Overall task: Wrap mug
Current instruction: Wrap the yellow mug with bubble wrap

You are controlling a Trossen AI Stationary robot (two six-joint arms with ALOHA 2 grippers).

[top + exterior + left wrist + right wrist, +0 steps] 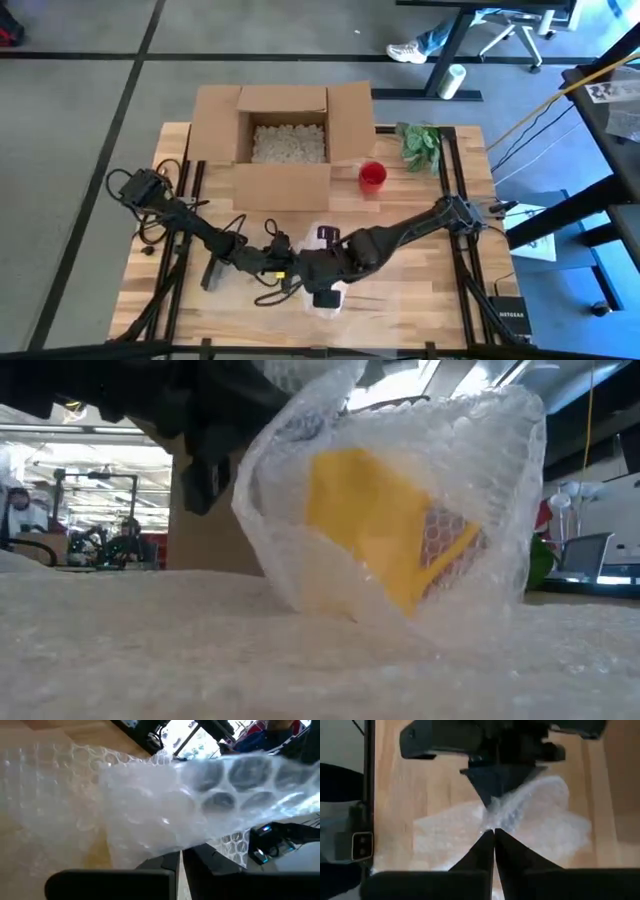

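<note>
- High view: both arms meet at the lower centre of the frame, over a sheet of bubble wrap (325, 295) lying on the desk (420, 300). The left gripper (290, 268) comes in from the left, the right gripper (318, 290) from the right; the two are just beside each other.
- Low view: the mug (385, 525), yellow, sits at centre frame, tilted and already enclosed in bubble wrap on its visible sides. The bundle rests on the sheet spread across the desk.
- Left wrist view: the left fingers (200, 870) appear closed, with almost no gap between them, and a fold of bubble wrap lies right across their tips. Judged state: pinching the wrap.
- Right wrist view: the right fingers (480, 852) are closed to a point on a bunched peak of wrap at centre frame. The other arm's fingers meet the same peak from the upper side of the frame.
- Step in hand, as a judgement: gathering and closing the loose wrap over the mug. The wrapping looks well advanced but not secured.
- Next move, as a judgement: keep both pinches firm, draw the gathered edge over the remaining open side, and tuck it under the bundle without rolling the mug out.
- Other items: an open cardboard box (285, 130) holding packing fill stands at upper centre, with a red cup (372, 176) just beside it to the right and a green plant (420, 142) at upper right.
</note>
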